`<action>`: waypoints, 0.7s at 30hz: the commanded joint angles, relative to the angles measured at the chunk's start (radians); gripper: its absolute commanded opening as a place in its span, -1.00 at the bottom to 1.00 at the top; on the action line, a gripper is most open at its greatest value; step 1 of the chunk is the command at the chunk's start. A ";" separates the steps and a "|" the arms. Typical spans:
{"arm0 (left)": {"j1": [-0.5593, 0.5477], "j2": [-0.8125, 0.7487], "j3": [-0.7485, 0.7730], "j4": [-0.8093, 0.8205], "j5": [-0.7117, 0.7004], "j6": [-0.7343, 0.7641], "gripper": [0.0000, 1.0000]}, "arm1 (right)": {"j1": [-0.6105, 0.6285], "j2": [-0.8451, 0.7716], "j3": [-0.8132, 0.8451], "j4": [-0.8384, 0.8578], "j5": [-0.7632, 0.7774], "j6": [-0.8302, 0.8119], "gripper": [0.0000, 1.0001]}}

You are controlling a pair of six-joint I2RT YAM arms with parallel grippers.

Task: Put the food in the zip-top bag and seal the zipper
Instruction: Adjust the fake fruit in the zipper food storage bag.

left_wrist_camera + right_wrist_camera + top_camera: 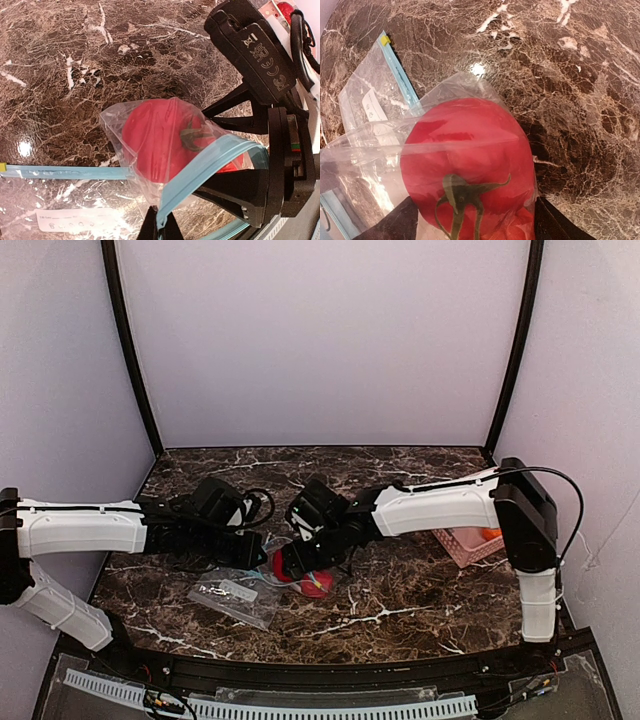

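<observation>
Right wrist: red food (467, 150) behind bag (370, 145) film (bottom cropped).

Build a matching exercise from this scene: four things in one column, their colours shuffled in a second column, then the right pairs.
Things:
1. tomato
2. zipper
3. basket
4. label on the zip-top bag

Colours:
A. white
B. red with a green stem
C. pink
D. teal-blue

Pairs: 1-B, 2-D, 3-C, 4-A.
</observation>
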State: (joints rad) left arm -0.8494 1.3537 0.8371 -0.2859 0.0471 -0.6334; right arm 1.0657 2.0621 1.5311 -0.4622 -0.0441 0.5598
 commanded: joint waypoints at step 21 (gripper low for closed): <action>0.000 -0.034 0.009 0.015 -0.035 -0.054 -0.99 | -0.040 -0.476 -0.165 -0.140 0.009 -0.120 0.97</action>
State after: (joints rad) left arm -0.8494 1.3537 0.8444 -0.2825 0.0330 -0.6743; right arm 1.0527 1.6752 1.4197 -0.4984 -0.1242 0.4248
